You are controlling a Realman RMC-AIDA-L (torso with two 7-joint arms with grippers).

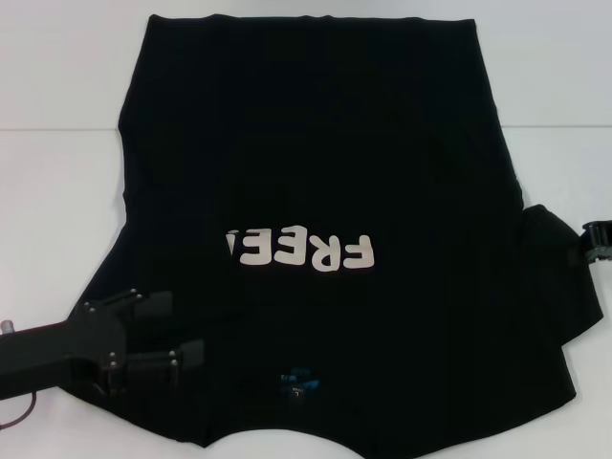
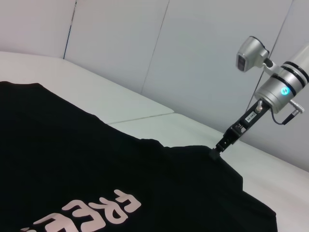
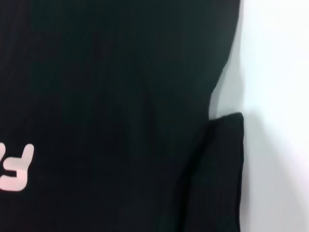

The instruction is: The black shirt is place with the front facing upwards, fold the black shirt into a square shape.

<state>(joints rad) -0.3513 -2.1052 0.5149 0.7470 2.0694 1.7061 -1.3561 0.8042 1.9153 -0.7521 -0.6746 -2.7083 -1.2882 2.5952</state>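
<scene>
Black shirt [image 1: 325, 172] flat, sleeves beneath left gripper [image 1: 158, 335] and right gripper [image 1: 583, 244]

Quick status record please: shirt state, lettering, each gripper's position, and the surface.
shirt: black shirt spread front up, collar nearest the robot
lettering: off-white FREE print partly covered at one end by a fold
left gripper: open, over the near left sleeve area
right gripper: at the right sleeve edge, fabric bunched there
surface: white table
</scene>
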